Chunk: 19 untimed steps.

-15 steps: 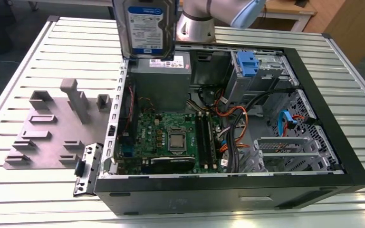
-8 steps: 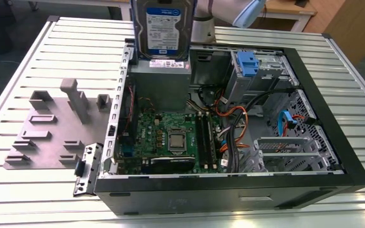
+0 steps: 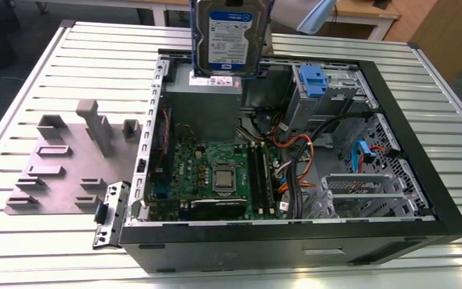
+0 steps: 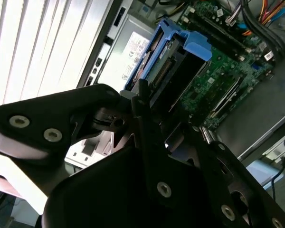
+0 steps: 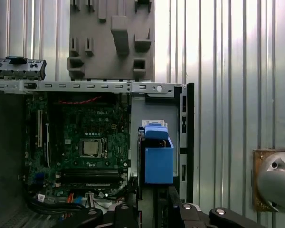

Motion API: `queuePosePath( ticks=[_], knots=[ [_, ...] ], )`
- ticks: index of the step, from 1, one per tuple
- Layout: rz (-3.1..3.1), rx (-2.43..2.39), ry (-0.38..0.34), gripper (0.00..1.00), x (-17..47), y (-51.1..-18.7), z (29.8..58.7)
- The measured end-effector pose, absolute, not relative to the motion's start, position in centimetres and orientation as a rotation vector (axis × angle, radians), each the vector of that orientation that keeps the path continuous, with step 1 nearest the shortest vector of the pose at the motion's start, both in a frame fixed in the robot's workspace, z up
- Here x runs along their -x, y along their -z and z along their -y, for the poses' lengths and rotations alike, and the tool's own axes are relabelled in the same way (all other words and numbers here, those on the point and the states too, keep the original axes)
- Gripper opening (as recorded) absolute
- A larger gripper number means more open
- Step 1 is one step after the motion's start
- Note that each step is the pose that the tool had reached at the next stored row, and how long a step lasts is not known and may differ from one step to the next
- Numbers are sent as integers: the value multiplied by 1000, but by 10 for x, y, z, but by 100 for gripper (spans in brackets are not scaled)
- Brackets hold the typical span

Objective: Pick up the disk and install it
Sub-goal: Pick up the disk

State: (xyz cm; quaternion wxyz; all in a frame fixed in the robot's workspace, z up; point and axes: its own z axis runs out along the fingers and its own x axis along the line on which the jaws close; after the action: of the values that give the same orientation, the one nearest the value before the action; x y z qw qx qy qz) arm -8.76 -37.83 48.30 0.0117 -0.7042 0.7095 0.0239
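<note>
In the exterior view the disk (image 3: 229, 37) hangs upright above the far end of the open computer case (image 3: 295, 250), right over the grey power-supply box (image 3: 203, 102). Its silver metal face with the white-and-blue label is turned toward the camera, and blue plastic runs along both long sides. The black-walled case lies on a slatted aluminium table (image 3: 456, 120), with the green motherboard (image 3: 215, 174) exposed and a blue-tabbed caddy (image 3: 311, 81) sitting in its grey metal cage. A flat grey fixture plate (image 3: 62, 168) with blocky uprights lies on the table beside the case, toward the exterior view's left.

In the second wrist view the gripper (image 4: 166, 111) is pinched on the disk's near end. One thin black finger (image 4: 141, 102) presses on the edge of the blue frame. The disk points away from the camera, with its blue end tab (image 4: 198, 47) farthest out. The sheet-metal power-supply box and the motherboard lie beyond it.

In the first wrist view the gripper holds the disk, seen end-on as a blue block. It hangs over the power-supply box in the case's corner, beside the motherboard. The fixture plate lies past the case wall.
</note>
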Motion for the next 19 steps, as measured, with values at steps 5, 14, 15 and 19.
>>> queuePosePath(
  ticks=[5,14,15,19],
  knots=[
    [-2212,2196,-75,35,67,-483,378],
    [-2212,2196,-75,35,41,-483,378],
    [-2212,2196,-75,35,40,-483,378],
    [-2213,2196,-75,35,40,-483,378]
  ],
)
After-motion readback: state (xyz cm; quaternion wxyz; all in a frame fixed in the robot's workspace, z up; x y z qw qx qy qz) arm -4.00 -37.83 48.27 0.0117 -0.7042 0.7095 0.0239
